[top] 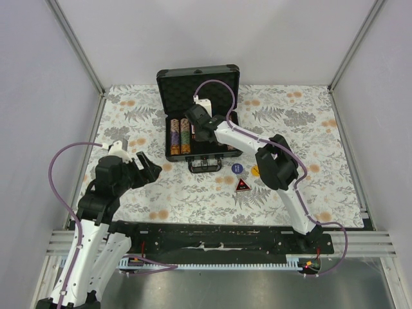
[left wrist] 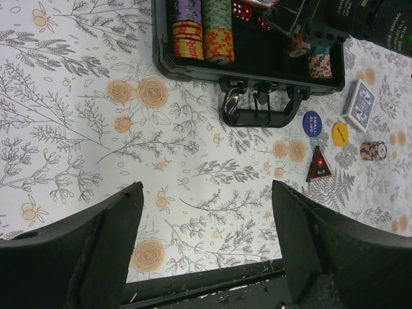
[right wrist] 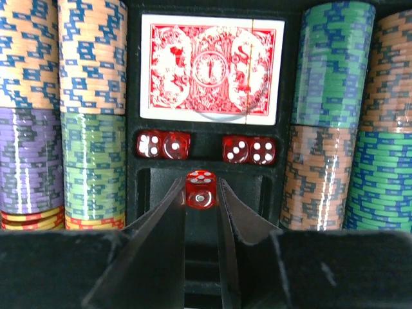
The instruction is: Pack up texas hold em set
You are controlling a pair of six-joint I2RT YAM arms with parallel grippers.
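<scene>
The dark grey briefcase (top: 168, 156) lies open at the back centre, its lid (top: 198, 80) upright. Rows of multicoloured chips (right wrist: 90, 77) fill it, with a red card deck (right wrist: 211, 67) and several red dice (right wrist: 163, 144) in the middle slots. My right gripper (right wrist: 201, 183) is inside the case, shut on one red die (right wrist: 201, 195) just above an empty slot. My left gripper (left wrist: 206, 193) is open and empty over the cloth, left of the case. A blue card deck (left wrist: 360, 104), a small chip stack (left wrist: 373, 150), a blue button (top: 237, 168), a yellow button (top: 255, 170) and a red triangular marker (top: 242, 186) lie on the table.
The case handle (left wrist: 261, 116) sticks out towards the arms. A floral cloth (top: 129, 103) covers the table. A black base rail (top: 225, 232) runs along the near edge. Metal frame posts (top: 77, 48) and white walls enclose the sides.
</scene>
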